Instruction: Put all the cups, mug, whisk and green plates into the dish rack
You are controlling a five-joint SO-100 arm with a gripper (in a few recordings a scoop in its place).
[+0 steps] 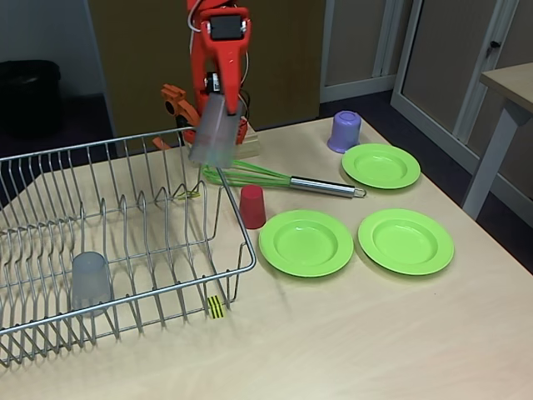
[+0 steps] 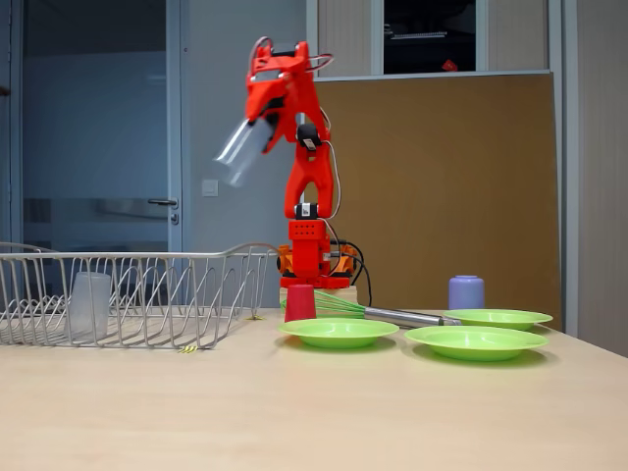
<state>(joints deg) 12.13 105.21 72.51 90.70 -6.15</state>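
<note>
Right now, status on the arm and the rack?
Gripper shut on a grey cup, held high above the dish rack. Other grey cup already racked. Red cup, mug, whisk, plates still on table. Path clear.

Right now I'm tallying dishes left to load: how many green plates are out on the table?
3. One green plate beside the red cup, one to its right, one behind them near the purple mug. None looks hidden.

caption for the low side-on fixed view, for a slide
Red arm's gripper lifts a grey cup above the dish rack, which already holds another.
</note>
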